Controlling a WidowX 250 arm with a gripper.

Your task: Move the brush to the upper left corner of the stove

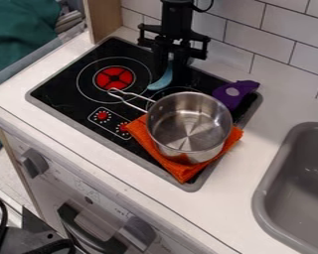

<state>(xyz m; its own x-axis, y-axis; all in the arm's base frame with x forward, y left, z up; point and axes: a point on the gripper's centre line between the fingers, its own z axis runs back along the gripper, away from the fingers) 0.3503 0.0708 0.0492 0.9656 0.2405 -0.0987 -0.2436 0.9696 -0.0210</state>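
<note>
The gripper (169, 68) hangs from the top edge over the back middle of the stove, its fingers pointing down. A light blue curved piece, apparently the brush (163, 81), shows at the fingertips with its upper part between them. The gripper looks shut on it. Just right of the red burner ring lies the brush's lower end; whether it touches the surface I cannot tell. The black stove (62, 94) has its upper left corner to the left of the gripper.
A steel pot (188, 124) stands on an orange cloth (182, 168) at the stove's right front, its handle pointing left. A purple object (234, 93) lies at the back right corner. A grey sink (275, 183) is to the right, and a tiled wall (271, 44) behind.
</note>
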